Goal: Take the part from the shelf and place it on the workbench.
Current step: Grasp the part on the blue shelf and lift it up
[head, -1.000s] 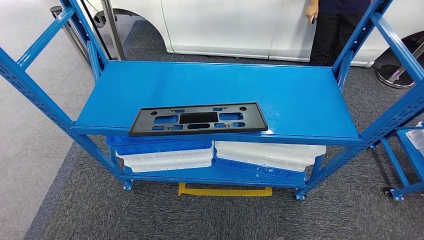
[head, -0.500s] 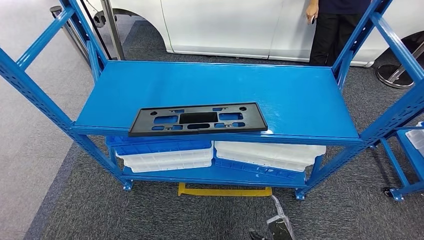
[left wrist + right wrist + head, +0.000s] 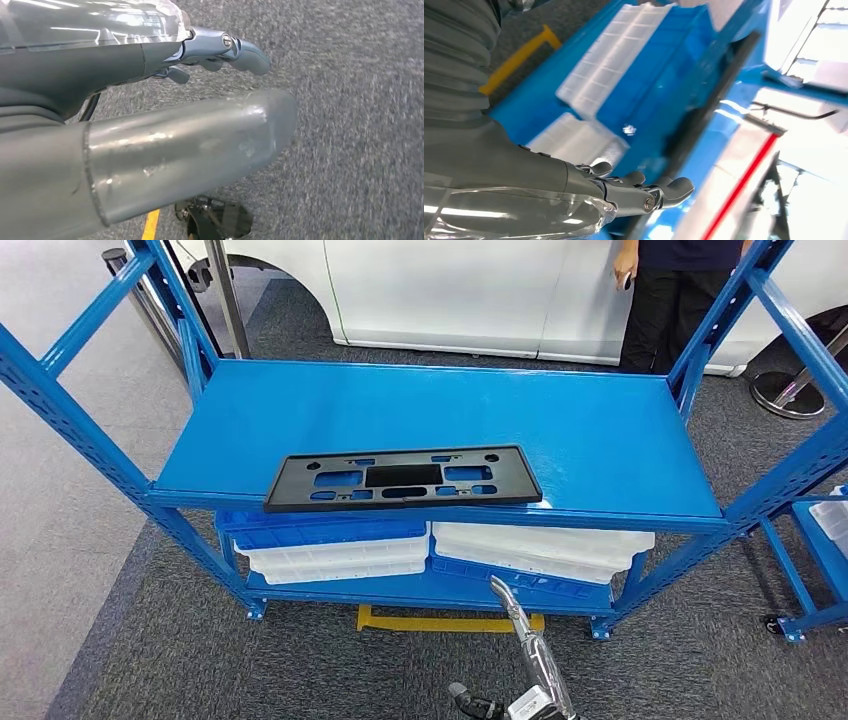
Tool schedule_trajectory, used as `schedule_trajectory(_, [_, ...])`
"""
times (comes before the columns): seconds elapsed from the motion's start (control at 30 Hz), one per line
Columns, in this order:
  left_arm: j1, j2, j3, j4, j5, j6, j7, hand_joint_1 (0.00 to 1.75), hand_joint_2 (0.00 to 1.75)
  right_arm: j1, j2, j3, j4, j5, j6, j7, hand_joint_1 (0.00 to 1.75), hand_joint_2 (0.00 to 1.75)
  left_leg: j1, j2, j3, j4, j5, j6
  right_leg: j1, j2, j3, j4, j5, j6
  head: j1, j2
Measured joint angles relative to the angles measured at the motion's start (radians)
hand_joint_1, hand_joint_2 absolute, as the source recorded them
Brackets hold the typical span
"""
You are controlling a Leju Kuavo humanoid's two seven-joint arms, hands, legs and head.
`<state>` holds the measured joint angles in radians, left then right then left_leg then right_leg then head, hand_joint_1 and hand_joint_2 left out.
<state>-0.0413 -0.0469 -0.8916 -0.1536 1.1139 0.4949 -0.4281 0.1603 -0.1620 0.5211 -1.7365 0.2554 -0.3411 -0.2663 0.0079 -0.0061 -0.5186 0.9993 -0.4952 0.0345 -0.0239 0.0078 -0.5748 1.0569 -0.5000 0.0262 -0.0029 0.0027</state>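
While the part lies flat on the shelf, the right robot hand, partly cropped, hangs spread, empty.

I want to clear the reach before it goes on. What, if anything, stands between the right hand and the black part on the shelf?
Nothing visible. The right hand is low in front of the shelf; the black part lies at the shelf's front edge, nothing on it.

Right robot hand raised — fingers apart.
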Motion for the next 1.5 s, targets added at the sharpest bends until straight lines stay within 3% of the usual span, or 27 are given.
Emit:
schedule_trajectory(0.03, [-0.001, 0.000, -0.007, 0.000, -0.001, -0.005, -0.002, 0.00, 0.00, -0.001, -0.006, 0.009, -0.021, 0.019, -0.001, 0.016, 0.00, 1.75, 0.004, 0.001, 0.005, -0.010, 0.006, 0.005, 0.001, -0.001, -0.015, 0.033, -0.022, 0.001, 0.000, 0.000])
schedule_trajectory(0.1, [-0.001, 0.000, -0.020, 0.001, -0.003, -0.013, -0.003, 0.00, 0.00, -0.002, -0.014, 0.022, -0.049, 0.074, -0.008, 0.050, 0.00, 1.75, 0.004, 0.003, 0.006, -0.014, 0.009, 0.009, 0.001, -0.002, -0.073, 0.153, -0.082, 0.000, 0.000, 0.000])
schedule_trajectory(0.13, [-0.001, 0.000, -0.025, 0.001, -0.002, -0.015, -0.003, 0.00, 0.00, -0.002, -0.016, 0.026, -0.059, 0.106, -0.015, 0.065, 0.00, 1.75, 0.004, 0.003, 0.005, -0.013, 0.009, 0.009, 0.001, -0.003, -0.103, 0.209, -0.100, 0.001, 0.000, 0.000])
schedule_trajectory(0.17, [0.000, 0.000, -0.030, 0.001, -0.002, -0.017, -0.003, 0.00, 0.00, -0.002, -0.019, 0.029, -0.068, 0.141, -0.023, 0.078, 0.00, 1.75, 0.004, 0.002, 0.006, -0.012, 0.007, 0.008, 0.000, -0.003, -0.121, 0.239, -0.101, 0.002, 0.000, 0.000])
schedule_trajectory(0.2, [0.000, 0.000, -0.036, 0.001, -0.002, -0.018, -0.003, 0.00, 0.00, -0.003, -0.021, 0.031, -0.077, 0.178, -0.032, 0.091, 0.00, 1.75, 0.004, 0.001, 0.008, -0.011, 0.005, 0.006, 0.000, -0.003, -0.120, 0.230, -0.080, 0.002, 0.000, 0.000])
schedule_trajectory(0.27, [-0.001, 0.000, -0.045, 0.001, -0.001, -0.021, -0.003, 0.00, 0.00, -0.008, -0.026, 0.034, -0.095, 0.252, -0.053, 0.111, 0.00, 1.75, 0.005, -0.001, 0.015, -0.007, -0.003, -0.002, -0.002, -0.004, -0.070, 0.116, -0.008, -0.001, 0.000, 0.000])
schedule_trajectory(0.33, [-0.002, 0.000, -0.052, 0.002, 0.001, -0.024, -0.003, 0.00, 0.00, -0.014, -0.028, 0.038, -0.109, 0.325, -0.073, 0.127, 0.00, 1.75, 0.002, -0.002, 0.015, 0.000, -0.013, -0.014, 0.001, -0.003, -0.022, 0.013, 0.028, -0.008, 0.000, 0.000])
schedule_trajectory(0.5, [-0.006, 0.002, -0.066, 0.003, 0.004, -0.031, -0.003, 0.00, 0.00, -0.021, -0.027, 0.044, -0.130, 0.516, -0.138, 0.142, 0.00, 1.75, 0.005, -0.001, 0.007, 0.022, -0.036, -0.042, 0.007, -0.002, -0.014, -0.011, 0.024, -0.042, -0.001, 0.000])
schedule_trajectory(0.57, [-0.007, 0.003, -0.072, 0.003, 0.004, -0.033, -0.003, 0.00, 0.00, -0.023, -0.021, 0.044, -0.132, 0.591, -0.163, 0.149, 0.00, 1.75, 0.006, 0.001, -0.034, 0.111, -0.087, -0.050, 0.005, -0.006, -0.011, -0.015, 0.023, -0.053, -0.001, 0.000])
schedule_trajectory(0.63, [-0.007, 0.004, -0.076, 0.003, 0.004, -0.035, -0.001, 0.00, 0.00, -0.024, -0.012, 0.045, -0.132, 0.666, -0.187, 0.158, 0.00, 1.75, 0.006, 0.001, -0.103, 0.244, -0.141, -0.054, 0.009, -0.009, -0.010, -0.015, 0.021, -0.058, -0.001, 0.000])
schedule_trajectory(0.67, [-0.007, 0.005, -0.079, 0.004, 0.004, -0.036, 0.000, 0.00, 0.00, -0.024, -0.007, 0.046, -0.131, 0.702, -0.197, 0.163, 0.00, 1.75, 0.006, 0.001, -0.127, 0.284, -0.147, -0.054, 0.010, -0.009, -0.009, -0.014, 0.020, -0.060, -0.001, 0.000])
schedule_trajectory(0.7, [-0.006, 0.006, -0.081, 0.004, 0.004, -0.038, 0.002, 0.00, 0.00, -0.024, -0.002, 0.046, -0.130, 0.739, -0.207, 0.168, 0.00, 1.75, 0.005, 0.001, -0.133, 0.286, -0.130, -0.052, 0.012, -0.009, -0.007, -0.014, 0.019, -0.061, -0.001, 0.000])
schedule_trajectory(0.73, [-0.006, 0.007, -0.083, 0.004, 0.004, -0.039, 0.003, 0.00, 0.00, -0.024, 0.004, 0.046, -0.129, 0.774, -0.217, 0.173, 0.00, 1.75, 0.004, 0.001, -0.121, 0.249, -0.097, -0.047, 0.014, -0.008, -0.004, -0.014, 0.018, -0.061, -0.001, 0.000])
schedule_trajectory(0.8, [-0.006, 0.011, -0.086, 0.006, 0.005, -0.043, 0.006, 0.00, 0.00, -0.027, 0.017, 0.048, -0.124, 0.850, -0.238, 0.185, 0.00, 1.75, 0.000, 0.001, -0.066, 0.114, -0.020, -0.033, 0.017, -0.007, 0.003, -0.014, 0.014, -0.059, 0.000, 0.000])
schedule_trajectory(0.83, [-0.008, 0.013, -0.088, 0.007, 0.004, -0.045, 0.008, 0.00, 0.00, -0.031, 0.023, 0.049, -0.120, 0.887, -0.246, 0.191, 0.00, 1.75, -0.003, 0.001, -0.044, 0.060, 0.001, -0.026, 0.019, -0.007, 0.004, -0.014, 0.013, -0.056, 0.000, 0.000])
schedule_trajectory(0.87, [-0.010, 0.015, -0.090, 0.007, 0.004, -0.047, 0.010, 0.00, 0.00, -0.036, 0.030, 0.050, -0.115, 0.923, -0.253, 0.198, 0.00, 1.75, -0.006, 0.001, -0.031, 0.028, 0.010, -0.021, 0.019, -0.007, 0.004, -0.014, 0.013, -0.052, 0.000, 0.000])
schedule_trajectory(1.0, [-0.014, 0.017, -0.102, 0.008, 0.002, -0.051, 0.017, 0.00, 0.00, -0.066, 0.051, 0.058, -0.079, 1.061, -0.273, 0.226, 0.00, 1.75, -0.004, 0.002, -0.024, 0.002, 0.021, -0.008, 0.018, -0.008, 0.000, -0.009, 0.008, -0.030, 0.000, 0.000])
schedule_trajectory(1.07, [-0.016, 0.018, -0.108, 0.008, -0.002, -0.055, 0.018, 0.00, 0.00, -0.088, 0.060, 0.061, -0.054, 1.125, -0.281, 0.243, 0.00, 1.75, 0.002, 0.004, -0.020, -0.010, 0.029, 0.001, 0.017, -0.007, -0.032, 0.062, -0.037, -0.022, 0.000, 0.000])
schedule_trajectory(1.13, [-0.019, 0.021, -0.114, 0.008, -0.005, -0.064, 0.016, 0.00, 0.00, -0.110, 0.069, 0.062, -0.019, 1.180, -0.284, 0.262, 0.00, 1.75, 0.001, 0.006, -0.021, -0.011, 0.030, 0.005, 0.014, -0.007, -0.093, 0.186, -0.095, -0.017, 0.000, 0.000])
schedule_trajectory(1.17, [-0.020, 0.022, -0.116, 0.008, -0.006, -0.068, 0.015, 0.00, 0.00, -0.119, 0.073, 0.063, -0.001, 1.202, -0.284, 0.271, 0.00, 1.75, 0.000, 0.006, -0.021, -0.010, 0.030, 0.005, 0.012, -0.008, -0.116, 0.232, -0.106, -0.015, 0.000, 0.000])
schedule_trajectory(1.2, [-0.020, 0.022, -0.118, 0.008, -0.006, -0.072, 0.013, 0.00, 0.00, -0.125, 0.077, 0.063, 0.012, 1.217, -0.284, 0.278, 0.00, 1.75, 0.000, 0.005, -0.021, -0.009, 0.029, 0.005, 0.011, -0.008, -0.123, 0.243, -0.097, -0.013, 0.000, 0.000])
schedule_trajectory(1.23, [-0.020, 0.023, -0.119, 0.008, -0.007, -0.075, 0.012, 0.00, 0.00, -0.130, 0.079, 0.063, 0.022, 1.227, -0.284, 0.284, 0.00, 1.75, 0.000, 0.003, -0.020, -0.008, 0.028, 0.004, 0.010, -0.008, -0.113, 0.218, -0.072, -0.013, 0.000, 0.000])
schedule_trajectory(1.33, [-0.023, 0.022, -0.125, 0.008, -0.011, -0.085, 0.009, 0.00, 0.00, -0.170, 0.082, 0.069, 0.062, 1.248, -0.281, 0.308, 0.00, 1.75, -0.002, 0.000, -0.019, 0.000, 0.020, -0.006, 0.011, -0.008, -0.028, 0.035, 0.018, -0.022, 0.000, 0.000])
schedule_trajectory(1.4, [-0.025, 0.023, -0.135, 0.009, -0.017, -0.095, 0.000, 0.00, 0.00, -0.199, 0.084, 0.078, 0.102, 1.267, -0.275, 0.341, 0.00, 1.75, -0.005, 0.000, -0.023, 0.004, 0.018, -0.016, 0.015, -0.007, -0.008, -0.016, 0.026, -0.030, 0.000, 0.000])
schedule_trajectory(1.5, [-0.023, 0.024, -0.157, 0.022, -0.028, -0.121, -0.030, 0.00, 0.00, -0.218, 0.087, 0.087, 0.159, 1.285, -0.268, 0.403, 0.00, 1.75, -0.002, 0.000, -0.028, 0.012, 0.009, -0.033, 0.014, -0.008, -0.007, -0.025, 0.029, -0.046, 0.000, 0.000])
